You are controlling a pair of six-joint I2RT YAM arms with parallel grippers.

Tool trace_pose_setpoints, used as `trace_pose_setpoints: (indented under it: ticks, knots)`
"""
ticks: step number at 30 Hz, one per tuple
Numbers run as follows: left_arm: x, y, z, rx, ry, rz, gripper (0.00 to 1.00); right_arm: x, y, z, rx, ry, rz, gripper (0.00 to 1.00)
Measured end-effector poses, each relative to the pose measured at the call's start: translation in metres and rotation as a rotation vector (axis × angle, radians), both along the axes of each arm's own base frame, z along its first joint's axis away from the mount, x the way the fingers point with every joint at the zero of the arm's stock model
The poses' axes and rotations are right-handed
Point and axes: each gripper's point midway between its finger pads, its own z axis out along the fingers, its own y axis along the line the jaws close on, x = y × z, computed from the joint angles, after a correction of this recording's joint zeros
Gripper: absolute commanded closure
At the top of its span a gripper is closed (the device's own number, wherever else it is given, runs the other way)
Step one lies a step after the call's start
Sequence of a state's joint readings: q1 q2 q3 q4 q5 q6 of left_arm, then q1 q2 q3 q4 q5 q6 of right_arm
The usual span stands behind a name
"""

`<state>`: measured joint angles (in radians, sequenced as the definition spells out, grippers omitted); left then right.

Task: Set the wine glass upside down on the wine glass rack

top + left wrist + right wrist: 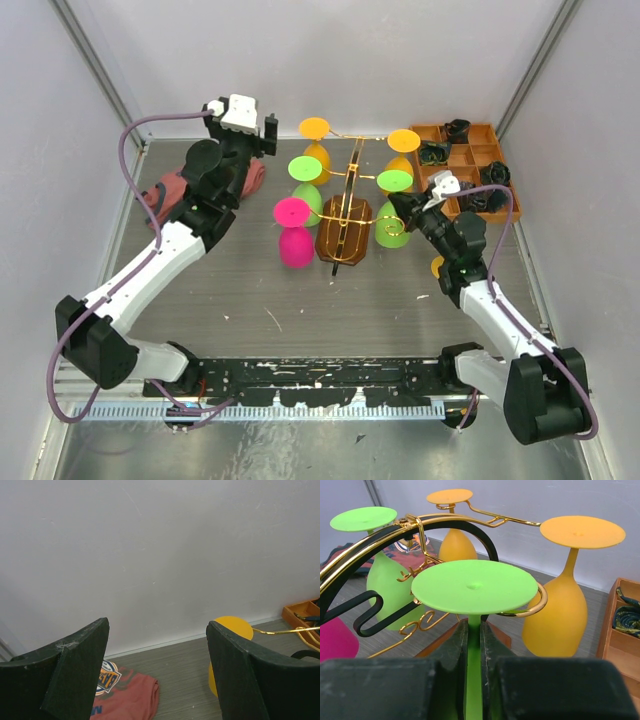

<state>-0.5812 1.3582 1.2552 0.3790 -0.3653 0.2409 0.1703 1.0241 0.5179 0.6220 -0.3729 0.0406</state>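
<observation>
Between the fingers point(451, 655) of the right end effector point(473, 647): lime-green wine glass point(475, 586), inverted, flat foot uppermost, just above and ahead of the fingertips. Fingers clamped tight on the thin stem. Bowl is out of sight below the wrist camera; from overhead it shows just beside the end effector.

Handling, my read: looks like moulded plastic, so light and not very breakable, but smooth and likely slick. The stem is the narrow, stiff part and the sensible hold. A pinch there leaves the foot free to ride on the wire. Main risk is the glass pivoting in the grip, since the bowl hangs below.

Wine glass rack point(447, 519): gold wire arches over and beyond the fingertips. One loop curls under the foot's right edge. Whether the foot bears on it, cannot tell.

Further out:
- orange glass point(560, 610) hanging ahead-right
- another orange one point(454, 542) beyond
- second green glass point(387, 580) ahead-left
- pink glass point(295, 245) hanging from the rack, off left
- wooden tray point(606, 630) to the right

Left end effector point(157, 672): fingers well apart, nothing between them, away from the rack.
</observation>
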Motion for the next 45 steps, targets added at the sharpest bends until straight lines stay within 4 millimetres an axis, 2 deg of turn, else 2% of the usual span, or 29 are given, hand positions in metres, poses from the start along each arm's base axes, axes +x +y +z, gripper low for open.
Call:
trace_pose_setpoints:
  ticks: [11, 25, 35, 45]
  knots:
    - [0.007, -0.003, -0.006, 0.026, 0.011, 0.005, 0.15, 0.008, 0.001, -0.006, 0.009, 0.008, -0.009, 0.99]
    - [0.01, -0.006, -0.012, 0.035, 0.022, 0.005, 0.15, 0.018, -0.014, -0.007, 0.032, 0.002, -0.117, 0.99]
    - [0.011, -0.006, -0.012, 0.036, 0.022, 0.005, 0.15, 0.032, -0.028, -0.011, 0.046, -0.013, -0.204, 0.99]
    - [0.011, -0.006, -0.012, 0.036, 0.022, 0.006, 0.14, 0.033, -0.037, -0.012, 0.013, -0.022, -0.25, 0.99]
